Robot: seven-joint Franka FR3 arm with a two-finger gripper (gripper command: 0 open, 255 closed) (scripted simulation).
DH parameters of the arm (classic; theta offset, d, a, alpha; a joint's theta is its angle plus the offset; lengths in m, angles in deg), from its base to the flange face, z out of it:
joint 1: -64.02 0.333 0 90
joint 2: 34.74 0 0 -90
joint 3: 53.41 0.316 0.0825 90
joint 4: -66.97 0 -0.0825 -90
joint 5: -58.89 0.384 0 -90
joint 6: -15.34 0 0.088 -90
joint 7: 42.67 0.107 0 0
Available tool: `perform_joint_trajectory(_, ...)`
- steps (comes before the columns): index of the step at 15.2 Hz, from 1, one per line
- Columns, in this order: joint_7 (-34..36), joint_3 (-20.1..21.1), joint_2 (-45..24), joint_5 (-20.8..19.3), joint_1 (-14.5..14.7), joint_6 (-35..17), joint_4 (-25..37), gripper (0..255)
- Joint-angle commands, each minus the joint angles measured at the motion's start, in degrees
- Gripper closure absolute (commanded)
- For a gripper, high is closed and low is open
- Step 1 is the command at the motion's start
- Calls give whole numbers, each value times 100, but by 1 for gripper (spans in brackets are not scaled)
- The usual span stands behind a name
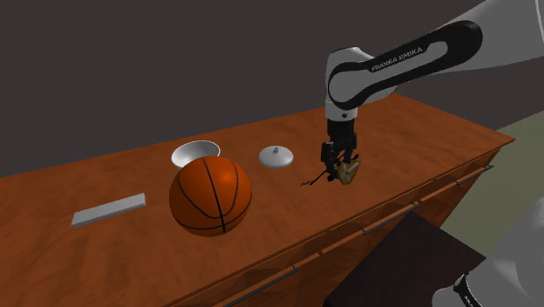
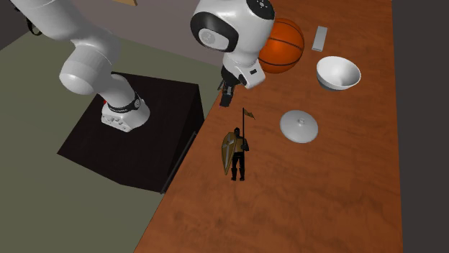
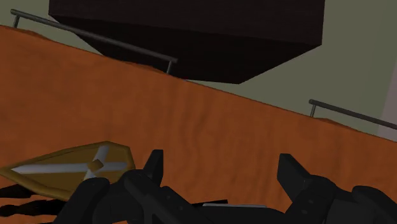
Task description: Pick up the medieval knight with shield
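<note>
The knight (image 2: 238, 154) is a small dark figure with a gold shield (image 2: 229, 149) and a thin lance with a pennant. It lies flat on the brown wooden top. In the shoulder view the knight (image 1: 346, 171) lies right under my gripper (image 1: 336, 164), which points down at it. In the wrist view the shield (image 3: 76, 167) lies just outside one finger, and the dark body runs under the hand. My gripper (image 3: 221, 163) is open, its fingers wide apart and clasping nothing. In the second exterior view the gripper (image 2: 227, 95) sticks out below the white wrist.
An orange basketball (image 1: 210, 195), a white bowl (image 1: 193, 153), a white lid (image 1: 275, 156) and a flat grey bar (image 1: 108, 209) sit on the wooden cabinet top (image 1: 410, 148) at the shoulder view's left. The front edge with drawer handles is near the knight. The black stand (image 2: 129, 136) is beside it.
</note>
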Motion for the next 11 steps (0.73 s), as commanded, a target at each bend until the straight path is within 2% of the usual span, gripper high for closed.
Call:
perform_joint_trajectory(1, -98, -3, -435, 63, 11, -207, 220, 0)
perform_joint_trajectory(9, -394, 83, -2253, 314, 40, -637, 1569, 0)
perform_joint_trajectory(11, -407, 89, -2336, 322, 38, -705, 1583, 0)
